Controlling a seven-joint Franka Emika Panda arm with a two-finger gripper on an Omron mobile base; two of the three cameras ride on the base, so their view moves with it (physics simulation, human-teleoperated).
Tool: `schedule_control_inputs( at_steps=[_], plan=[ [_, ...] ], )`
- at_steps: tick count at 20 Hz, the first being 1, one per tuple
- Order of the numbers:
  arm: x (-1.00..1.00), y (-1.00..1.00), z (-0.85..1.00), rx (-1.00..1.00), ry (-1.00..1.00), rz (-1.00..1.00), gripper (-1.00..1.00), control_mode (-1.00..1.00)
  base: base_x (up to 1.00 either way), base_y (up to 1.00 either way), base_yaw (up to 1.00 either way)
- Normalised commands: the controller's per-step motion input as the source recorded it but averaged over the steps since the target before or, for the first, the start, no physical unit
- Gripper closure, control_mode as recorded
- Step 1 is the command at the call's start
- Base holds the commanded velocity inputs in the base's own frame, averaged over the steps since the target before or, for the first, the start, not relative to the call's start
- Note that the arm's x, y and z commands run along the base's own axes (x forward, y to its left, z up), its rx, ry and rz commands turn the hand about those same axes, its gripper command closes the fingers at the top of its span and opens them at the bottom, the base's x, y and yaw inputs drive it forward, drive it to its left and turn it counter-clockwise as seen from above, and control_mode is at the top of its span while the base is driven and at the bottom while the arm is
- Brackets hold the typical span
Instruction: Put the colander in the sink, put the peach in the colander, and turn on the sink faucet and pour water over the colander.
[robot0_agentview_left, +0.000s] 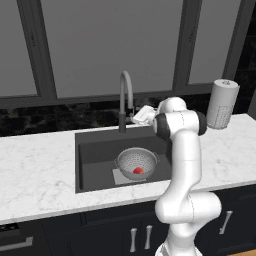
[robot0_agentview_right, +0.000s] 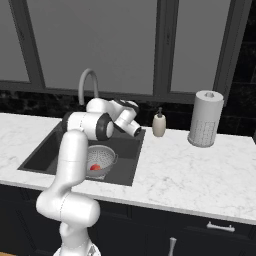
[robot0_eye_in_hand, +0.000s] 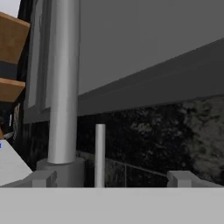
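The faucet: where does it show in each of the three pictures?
Left base view: faucet stands centre, behind the sink.
Right base view: its arch rises upper left, above the arm.
Hand view: its post stands close, left of centre.
Shared landmark: the window frame behind it.

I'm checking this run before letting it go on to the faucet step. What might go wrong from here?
The open gripper sits close to the sink faucet, with the thin lever between its fingertips; a poor approach might knock the post instead of moving the lever. The spout's end seems to lie behind the colander, so water may miss the peach.
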Motion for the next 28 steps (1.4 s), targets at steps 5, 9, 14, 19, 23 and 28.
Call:
schedule_control_inputs(
  at_steps=[5,9,14,19,23,28],
  plan=[
    [0.38,0.02,-0.03,0.0,0.0,0.0,-1.0,-1.0,0.0,0.0,0.0],
    [0.34,0.11,0.0,0.0,0.0,-0.01,-1.0,-1.0,0.0,0.0,0.0],
    [0.32,0.12,0.0,0.0,0.0,-0.04,1.0,-1.0,0.0,0.0,0.0],
    [0.38,-0.02,0.0,0.0,0.0,-0.02,1.0,-1.0,0.0,0.0,0.0],
    [0.31,-0.39,0.0,0.03,0.0,0.0,1.0,-1.0,0.0,0.0,0.0],
    [0.3,-0.65,0.0,0.09,0.0,0.0,1.0,-1.0,0.0,0.0,0.0]
  ],
)
